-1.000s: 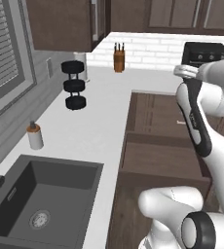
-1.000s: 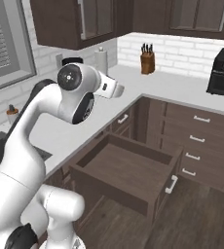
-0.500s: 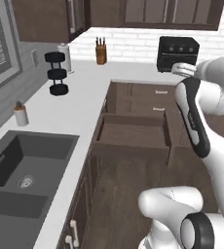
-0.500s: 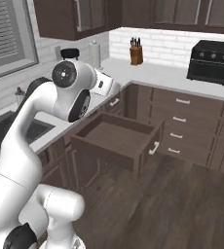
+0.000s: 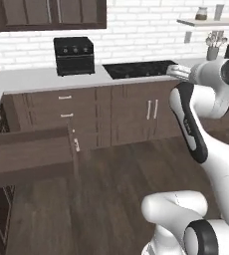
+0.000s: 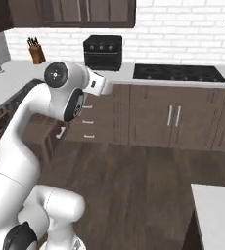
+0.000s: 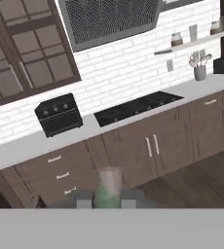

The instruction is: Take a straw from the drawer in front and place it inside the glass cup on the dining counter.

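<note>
End effector (image 7: 107,198) fingers clamped on pale straw (image 7: 108,187), open drawer (image 5: 29,154) well apart.

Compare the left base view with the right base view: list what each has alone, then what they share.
Left base view alone: a wall shelf with jars and a utensil holder at the upper right.
Right base view alone: a white corner of the dining counter at the lower right.
Shared: the open drawer, the knife block, the black toaster oven, the dark cooktop, the brown cabinets, the brick wall and the wood floor.
</note>
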Robot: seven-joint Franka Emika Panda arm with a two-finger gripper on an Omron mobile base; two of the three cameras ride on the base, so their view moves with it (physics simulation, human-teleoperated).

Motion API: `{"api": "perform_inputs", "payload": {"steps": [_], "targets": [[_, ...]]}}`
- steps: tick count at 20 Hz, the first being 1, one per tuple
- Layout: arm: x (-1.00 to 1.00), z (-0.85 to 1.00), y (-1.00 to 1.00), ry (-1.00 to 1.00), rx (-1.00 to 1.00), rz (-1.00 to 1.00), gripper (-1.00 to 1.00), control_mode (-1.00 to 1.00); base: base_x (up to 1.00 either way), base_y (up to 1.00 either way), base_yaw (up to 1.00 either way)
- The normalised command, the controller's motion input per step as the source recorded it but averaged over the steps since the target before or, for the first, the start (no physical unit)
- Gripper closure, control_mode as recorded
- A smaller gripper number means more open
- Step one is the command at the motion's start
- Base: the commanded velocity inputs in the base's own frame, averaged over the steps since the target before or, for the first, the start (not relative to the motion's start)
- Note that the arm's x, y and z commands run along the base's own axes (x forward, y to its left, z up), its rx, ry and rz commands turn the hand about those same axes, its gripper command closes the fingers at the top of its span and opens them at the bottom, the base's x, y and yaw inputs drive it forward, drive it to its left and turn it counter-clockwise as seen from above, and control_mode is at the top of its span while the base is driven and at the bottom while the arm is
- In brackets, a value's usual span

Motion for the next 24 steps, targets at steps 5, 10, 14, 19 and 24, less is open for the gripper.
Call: {"api": "perform_inputs", "payload": {"steps": [5, 10, 14, 19, 24], "targets": [[0.0, 0.0, 0.0, 0.0, 0.0, 0.0, 1.0, 1.0, 0.0, -1.0, -0.64], [0.0, 0.0, 0.0, 0.0, 0.0, 0.0, 1.0, 1.0, 0.23, -0.34, -0.61], [0.0, 0.0, 0.0, 0.0, 0.0, 0.0, 1.0, 1.0, 0.44, 0.47, -0.48], [0.0, 0.0, 0.0, 0.0, 0.0, 0.0, 1.0, 1.0, 0.45, 0.97, -0.41], [0.0, 0.0, 0.0, 0.0, 0.0, 0.0, 1.0, 1.0, 0.56, 1.0, -0.41]]}}
